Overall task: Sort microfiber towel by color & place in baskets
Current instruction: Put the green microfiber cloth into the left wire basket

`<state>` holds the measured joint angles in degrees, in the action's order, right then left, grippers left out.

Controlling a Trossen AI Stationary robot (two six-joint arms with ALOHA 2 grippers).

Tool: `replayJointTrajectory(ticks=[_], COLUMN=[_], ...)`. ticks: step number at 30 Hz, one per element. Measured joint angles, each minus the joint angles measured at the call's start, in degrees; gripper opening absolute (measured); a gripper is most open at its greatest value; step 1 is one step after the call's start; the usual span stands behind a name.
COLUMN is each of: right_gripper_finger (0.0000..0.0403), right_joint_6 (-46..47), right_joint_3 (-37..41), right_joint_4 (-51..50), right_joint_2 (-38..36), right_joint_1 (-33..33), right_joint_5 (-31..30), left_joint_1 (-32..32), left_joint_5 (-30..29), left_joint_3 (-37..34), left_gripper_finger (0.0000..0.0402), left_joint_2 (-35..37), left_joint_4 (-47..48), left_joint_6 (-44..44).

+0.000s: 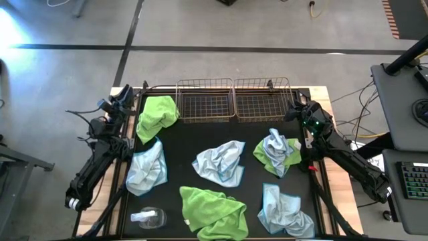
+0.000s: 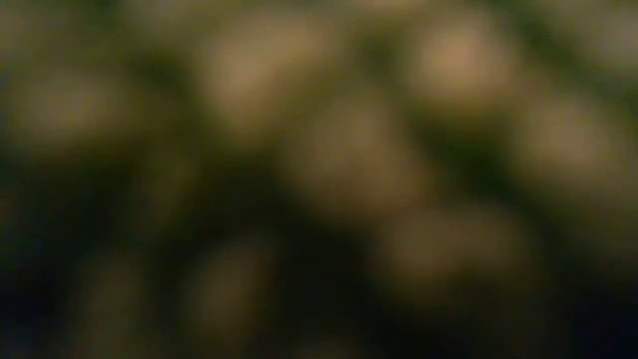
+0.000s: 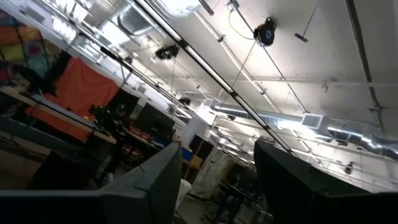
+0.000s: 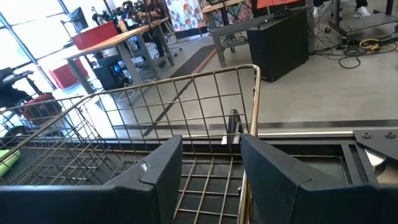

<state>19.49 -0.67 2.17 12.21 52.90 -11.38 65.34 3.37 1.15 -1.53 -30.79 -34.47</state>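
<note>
No towel is sorted yet: both baskets (image 1: 233,100) stand side by side at the tabletop's far edge, long axes along it. Green and blue microfiber towels (image 1: 219,163) lie crumpled across the middle and near edge, showing no clear axis. The left gripper (image 3: 217,180) and right gripper (image 4: 211,165) wait empty, fingers apart, at the far corners. Next comes reaching down for one towel.

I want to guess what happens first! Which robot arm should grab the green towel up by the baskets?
Probably the left. Its end effector sits open right beside that green towel, while the right end effector, also open, waits past both baskets.
</note>
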Motion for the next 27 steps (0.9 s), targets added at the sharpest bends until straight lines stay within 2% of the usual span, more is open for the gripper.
replayJointTrajectory(ticks=[5, 7, 10, 13, 17, 19, 27], right_gripper_finger=[0.0160, 0.0160, 0.0160, 0.0160, 0.0160, 0.0160, 0.0160], right_joint_6=[0.02, 0.02, 0.02, 0.04, 0.30, 0.30, 0.04], right_joint_3=[0.00, 0.00, 0.00, 0.00, 0.00, 0.00, 0.00], right_joint_4=[-0.04, -0.09, -0.13, -0.22, -0.21, 0.11, 0.35], right_joint_2=[0.00, 0.00, 0.03, 0.50, 1.86, 2.57, 3.21], right_joint_1=[0.00, 0.00, -0.01, 0.00, -0.02, -0.02, -0.02], right_joint_5=[0.00, 0.00, 0.02, 1.21, 1.03, 0.97, 0.96], left_joint_1=[0.00, -0.02, -0.04, -0.07, -0.07, -0.03, -0.07], left_joint_5=[7.95, 10.90, 11.46, 10.15, 1.00, -1.23, -0.88], left_joint_3=[0.00, 1.23, 5.84, 13.63, 23.53, 26.85, 33.11], left_gripper_finger=[0.0185, 0.0185, 0.0185, 0.0185, 0.0185, 0.0185, 0.0185], left_joint_2=[-1.96, -3.26, -6.09, -9.97, -15.95, -18.66, -25.11], left_joint_4=[-0.39, 1.16, 7.15, 22.48, 46.28, 55.04, 69.40], left_joint_6=[-5.39, -4.90, -0.45, 6.43, 12.54, 13.74, 14.50])
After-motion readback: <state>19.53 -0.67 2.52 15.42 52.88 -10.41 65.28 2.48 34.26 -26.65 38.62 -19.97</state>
